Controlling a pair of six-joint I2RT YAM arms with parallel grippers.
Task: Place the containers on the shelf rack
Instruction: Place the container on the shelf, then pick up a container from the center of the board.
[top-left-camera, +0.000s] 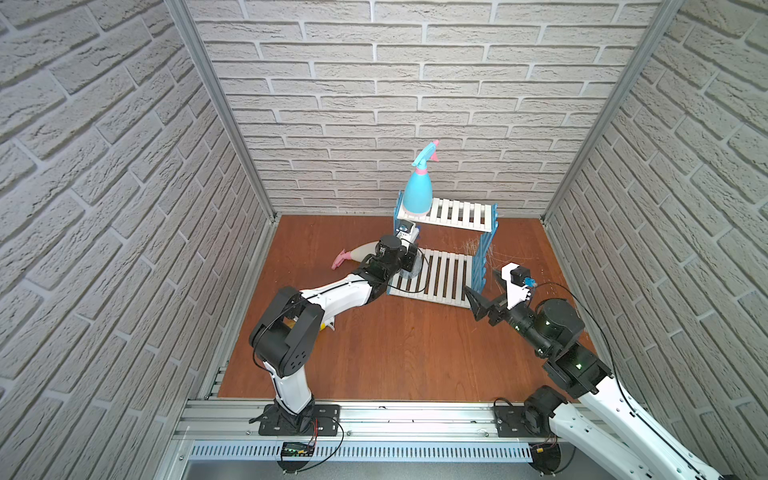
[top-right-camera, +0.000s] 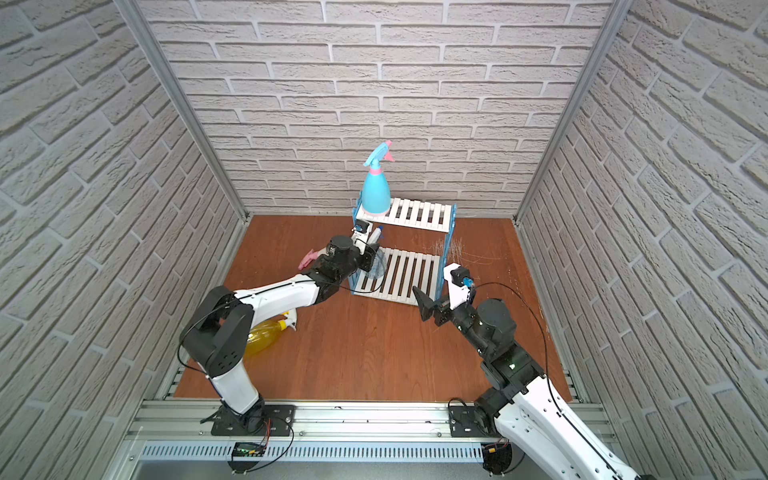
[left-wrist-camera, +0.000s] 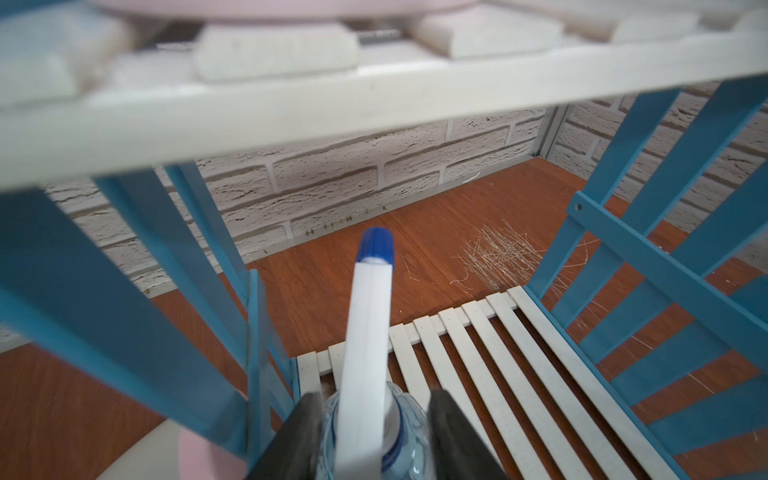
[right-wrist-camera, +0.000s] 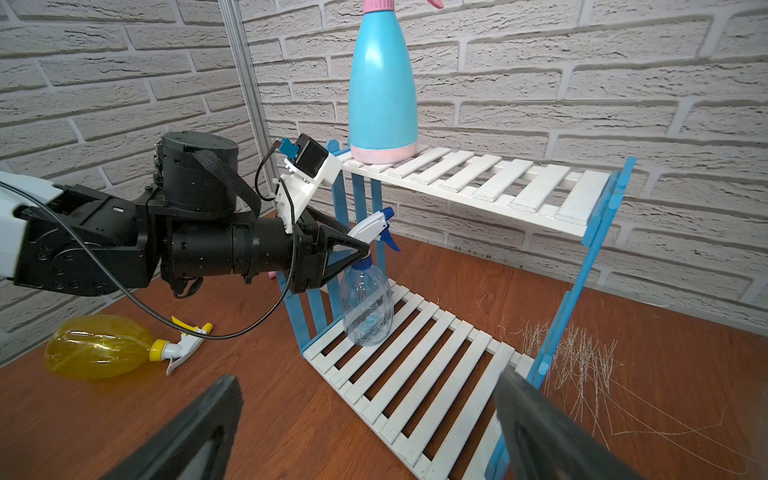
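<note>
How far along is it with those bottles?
Done: light-blue cone spray bottle stands atop the white slatted rack. In hand: clear round bottle on the bottom shelf, left gripper around its neck. Remaining: yellow round bottle and cream-pink cone bottle lie on the table.

Both arms wore glossy white shells on the long links and matte black housings at the joints. The left arm (top-left-camera: 336, 295) had a thin black cable (right-wrist-camera: 174, 320) running along its white forearm, a squat black cylindrical motor (right-wrist-camera: 199, 166) crossed by a woven black strap, and rows of small screw heads on its black casing. The right arm (top-left-camera: 598, 390) showed a small green light (top-left-camera: 578, 366) on one black joint. Each wrist bore a white printed bracket (right-wrist-camera: 305, 183) with a little black camera and a blue connector. The left gripper (left-wrist-camera: 376, 415) and right gripper (right-wrist-camera: 369, 374) had black wedge-shaped fingers (right-wrist-camera: 199, 428) with triangular cut-outs.
</note>
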